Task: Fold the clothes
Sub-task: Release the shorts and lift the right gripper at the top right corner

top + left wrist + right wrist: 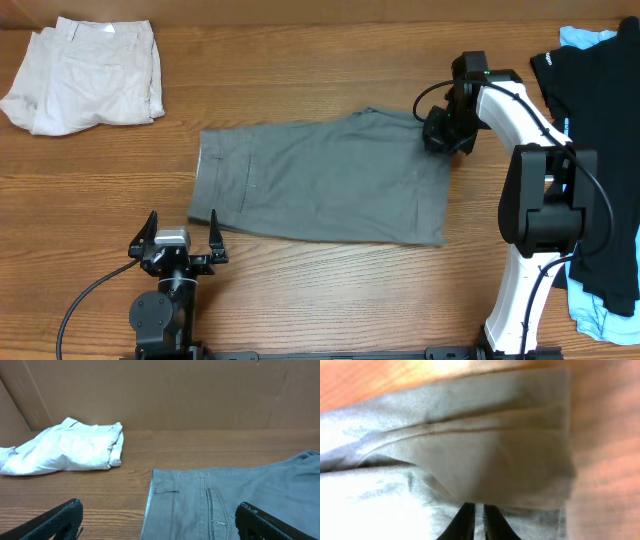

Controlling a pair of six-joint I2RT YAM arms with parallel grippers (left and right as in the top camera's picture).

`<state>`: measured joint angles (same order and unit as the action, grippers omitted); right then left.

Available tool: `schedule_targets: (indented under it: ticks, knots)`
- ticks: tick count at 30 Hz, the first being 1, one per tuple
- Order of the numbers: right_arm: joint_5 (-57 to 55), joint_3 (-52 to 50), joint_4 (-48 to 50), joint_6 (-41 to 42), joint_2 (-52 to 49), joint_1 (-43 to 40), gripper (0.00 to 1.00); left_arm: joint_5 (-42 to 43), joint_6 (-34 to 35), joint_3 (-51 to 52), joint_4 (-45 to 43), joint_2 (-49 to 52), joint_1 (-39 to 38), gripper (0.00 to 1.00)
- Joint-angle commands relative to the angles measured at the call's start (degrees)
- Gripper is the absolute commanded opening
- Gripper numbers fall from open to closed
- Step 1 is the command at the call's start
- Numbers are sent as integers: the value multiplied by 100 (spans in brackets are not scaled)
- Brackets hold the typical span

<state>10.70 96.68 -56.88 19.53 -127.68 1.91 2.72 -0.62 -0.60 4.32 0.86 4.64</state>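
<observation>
The grey shorts (320, 185) lie flat across the middle of the table, waistband to the left. My right gripper (440, 135) is at their upper right corner, shut on a pinch of the grey fabric (480, 460), which hangs folded in front of the fingers (479, 515). My left gripper (182, 232) is open and empty just below the shorts' lower left corner. In the left wrist view its fingers (160, 520) straddle the waistband and fly (210, 500).
Cream shorts (85, 75) lie crumpled at the back left; they also show in the left wrist view (65, 450). Black (600, 130) and light-blue (590, 310) garments are piled at the right edge, behind my right arm.
</observation>
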Motion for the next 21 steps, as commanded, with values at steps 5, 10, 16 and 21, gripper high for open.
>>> schedule_targets:
  ticks: [5,10,16,21]
  knots:
    - [-127,-111,809,26,-39,-2,10,-37,-111,31,-4,-59,44,100]
    - [-212,-109,1209,181,-39,0,11,-37,-111,31,-2,-59,44,100]
    - [-765,195,1113,260,-33,-13,13,-37,-111,31,-2,-59,44,100]
    - [-761,1091,164,24,-33,-15,13,-37,-111,31,-4,-59,44,100]
